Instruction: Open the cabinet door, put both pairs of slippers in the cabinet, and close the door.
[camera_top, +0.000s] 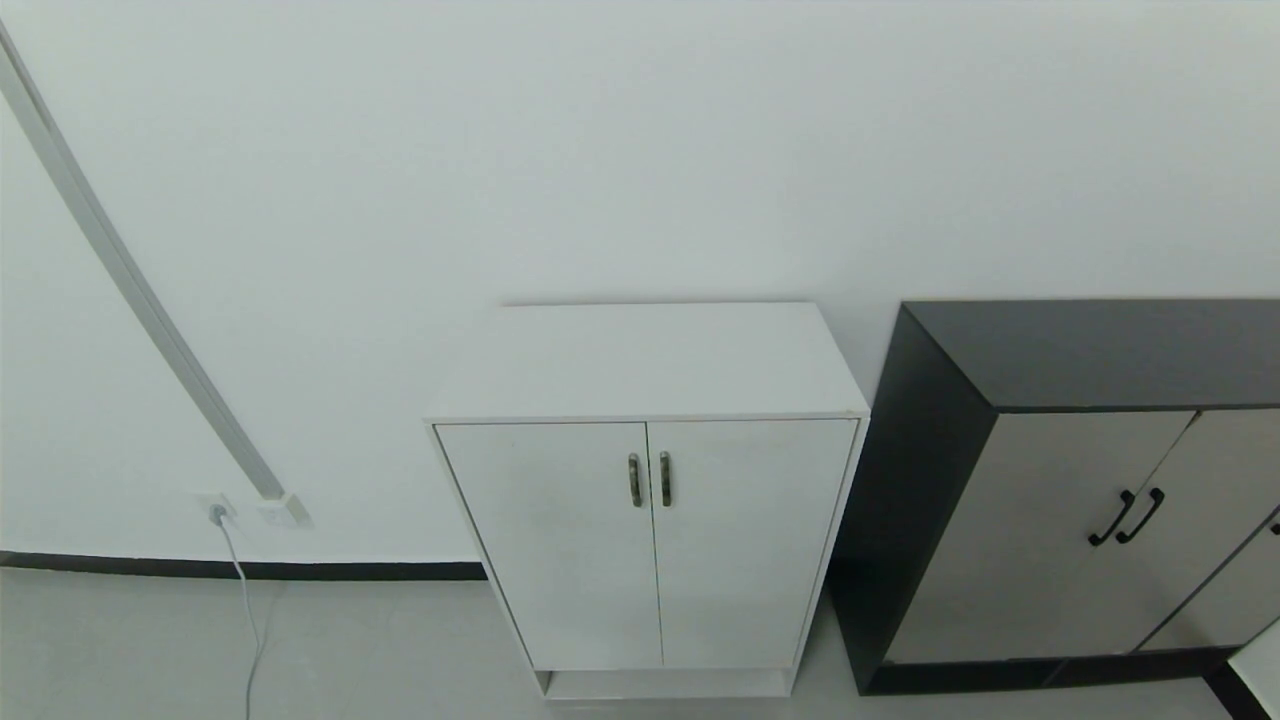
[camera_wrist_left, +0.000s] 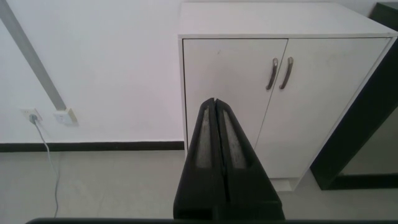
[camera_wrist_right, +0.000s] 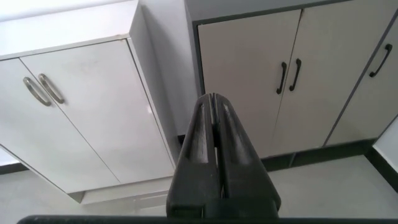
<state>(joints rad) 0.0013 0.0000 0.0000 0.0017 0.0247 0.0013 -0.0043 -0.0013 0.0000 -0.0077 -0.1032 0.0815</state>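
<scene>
A white two-door cabinet (camera_top: 650, 540) stands against the wall with both doors closed. Its two metal handles (camera_top: 650, 479) sit side by side at the middle seam. The same white cabinet (camera_wrist_left: 280, 93) fills the upper part of the left wrist view, beyond my left gripper (camera_wrist_left: 214, 102), which is shut with nothing in it. My right gripper (camera_wrist_right: 213, 98) is shut and empty too, held in front of the gap between the white cabinet (camera_wrist_right: 81, 118) and a dark one.
A black cabinet with grey doors (camera_top: 1060, 500) stands close on the white cabinet's right. A wall socket with a grey cable (camera_top: 240, 590) is at the left, below a slanted cable duct (camera_top: 130, 270). Bare grey floor lies in front.
</scene>
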